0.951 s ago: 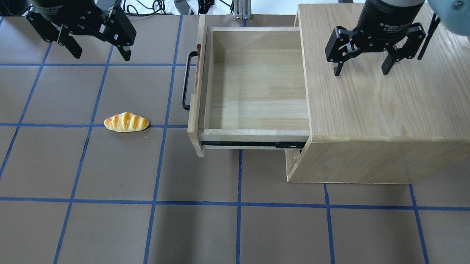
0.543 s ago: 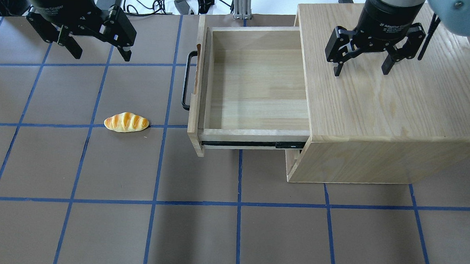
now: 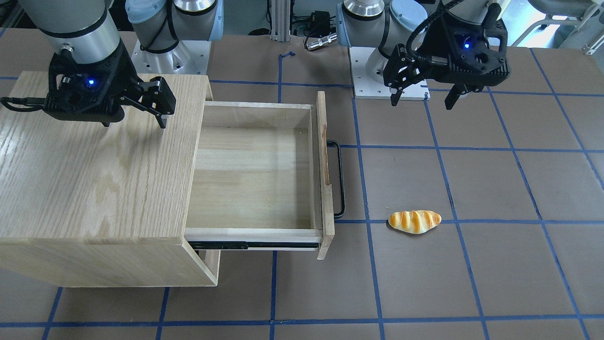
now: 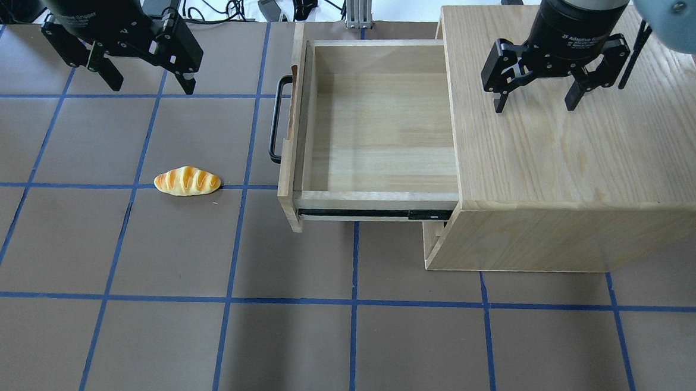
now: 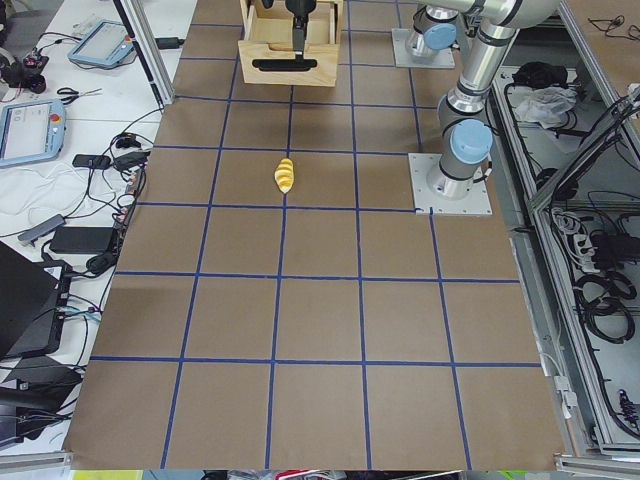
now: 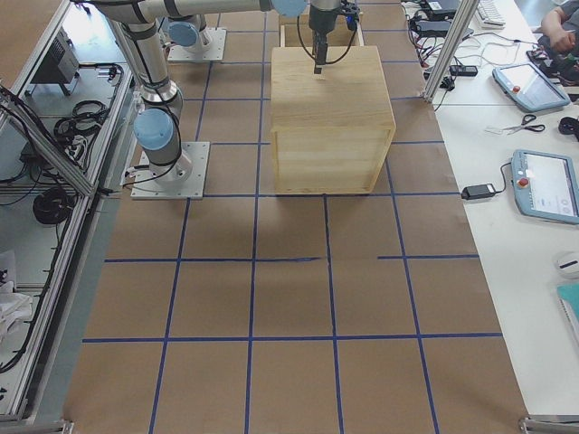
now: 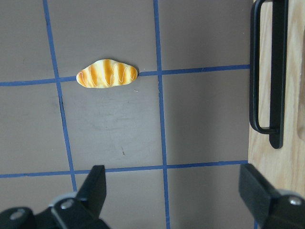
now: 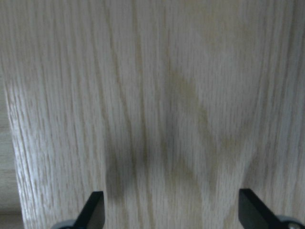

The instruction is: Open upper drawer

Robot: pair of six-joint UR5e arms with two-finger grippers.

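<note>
The upper drawer (image 4: 381,126) is a shallow light-wood box, pulled far out of the cabinet (image 4: 577,148) toward the view's left and empty inside. Its black bar handle (image 4: 276,119) is on the front panel; it also shows in the left wrist view (image 7: 267,81). My left gripper (image 4: 151,85) is open and empty, hovering above the table away from the handle. My right gripper (image 4: 534,106) is open and empty, hovering over the cabinet's top (image 8: 157,95). The front-facing view shows the drawer (image 3: 255,174) open, with the left gripper (image 3: 422,103) and right gripper (image 3: 134,123) apart from it.
A toy bread loaf (image 4: 187,181) lies on the brown mat near the drawer's front; it shows in the left wrist view (image 7: 107,74) too. Cables and devices lie beyond the table's far edge. A black slide rail (image 4: 377,212) shows under the drawer's side.
My left gripper has shifted very slightly. The drawer, the bread and the right gripper have not moved.
</note>
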